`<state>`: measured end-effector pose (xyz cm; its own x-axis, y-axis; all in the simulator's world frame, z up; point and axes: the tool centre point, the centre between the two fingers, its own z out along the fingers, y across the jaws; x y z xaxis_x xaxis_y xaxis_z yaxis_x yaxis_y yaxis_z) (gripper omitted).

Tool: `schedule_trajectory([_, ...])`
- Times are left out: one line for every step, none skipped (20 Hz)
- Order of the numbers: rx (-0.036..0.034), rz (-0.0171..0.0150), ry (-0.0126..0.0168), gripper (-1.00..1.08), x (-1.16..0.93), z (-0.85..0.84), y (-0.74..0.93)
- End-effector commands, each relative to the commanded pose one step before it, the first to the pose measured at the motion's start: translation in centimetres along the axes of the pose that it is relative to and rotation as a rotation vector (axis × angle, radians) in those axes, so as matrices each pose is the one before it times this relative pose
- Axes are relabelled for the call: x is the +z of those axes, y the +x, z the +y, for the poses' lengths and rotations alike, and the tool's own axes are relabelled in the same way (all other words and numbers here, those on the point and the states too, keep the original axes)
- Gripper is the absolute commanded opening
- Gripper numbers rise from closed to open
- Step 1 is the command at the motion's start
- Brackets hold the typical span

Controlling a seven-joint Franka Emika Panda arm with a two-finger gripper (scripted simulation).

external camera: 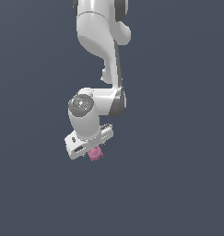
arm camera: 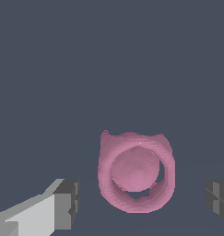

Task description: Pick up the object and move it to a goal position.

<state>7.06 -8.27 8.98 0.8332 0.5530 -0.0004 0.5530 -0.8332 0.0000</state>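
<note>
Object [arm camera: 135, 177] between the spread jaws

Exterior view: arm [external camera: 100, 27] cut off at frame top; base not visible. Hand [external camera: 91, 146] covers upper part of pink object [external camera: 96, 154]; fingers hidden. Wrist view: right fingertip cut by right frame edge; contact w/ object indeterminate.

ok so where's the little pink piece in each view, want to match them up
Exterior view: the pink piece peeks out just under the white gripper, a little below the picture's centre.
Wrist view: it fills the lower middle, seen from above, rimmed round top facing the camera, apart from both grey fingertips.
Shared landmark: the gripper, whose fingers flank the piece in the wrist view.
</note>
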Motion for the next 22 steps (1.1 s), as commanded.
schedule_trajectory([-0.00021,-0.00017,0.00019,1.00,0.316,-0.001,-0.012])
schedule_trajectory([-0.00068,0.00009,-0.00003,1.00,0.280,-0.025,0.016])
schedule_trajectory([0.00000,0.00000,0.00000,1.00,0.366,0.013,-0.019])
schedule_trajectory([-0.00068,0.00009,-0.00003,1.00,0.440,-0.021,0.005])
schedule_trajectory([0.00000,0.00000,0.00000,1.00,0.523,0.016,-0.031])
schedule_trajectory([-0.00097,0.00012,-0.00004,1.00,0.590,-0.034,0.005])
schedule_trajectory([-0.00068,0.00009,-0.00002,1.00,0.619,-0.019,-0.010])
schedule_trajectory([0.00000,0.00000,0.00000,1.00,0.541,0.015,-0.034])
schedule_trajectory([-0.00068,0.00009,-0.00002,1.00,0.447,-0.021,0.004])
schedule_trajectory([0.00000,0.00000,0.00000,1.00,0.365,0.016,-0.016])
schedule_trajectory([-0.00068,0.00010,-0.00003,1.00,0.271,-0.019,0.025])
schedule_trajectory([0.00000,0.00000,0.00000,1.00,0.189,0.020,0.006])
schedule_trajectory([0.00000,0.00000,0.00000,1.00,0.101,0.023,0.019])
schedule_trajectory([0.00000,0.00000,0.00000,1.00,0.013,0.026,0.032])
schedule_trajectory([0.00000,0.00000,0.00000,1.00,-0.054,0.024,0.035])
schedule_trajectory([0.00000,0.00000,0.00000,1.00,-0.027,0.007,0.012])
schedule_trajectory([0.00000,0.00000,0.00000,-1.00,0.000,0.000,0.000])
schedule_trajectory([0.00000,0.00000,0.00000,-1.00,0.000,0.000,0.000])
schedule_trajectory([0.00000,0.00000,0.00000,-1.00,0.000,0.000,0.000])
schedule_trajectory([0.00000,0.00000,0.00000,-1.00,0.000,0.000,0.000])
schedule_trajectory([0.00000,0.00000,0.00000,-1.00,0.000,0.000,0.000])
schedule_trajectory([0.00000,0.00000,0.00000,-1.00,0.000,0.000,0.000])
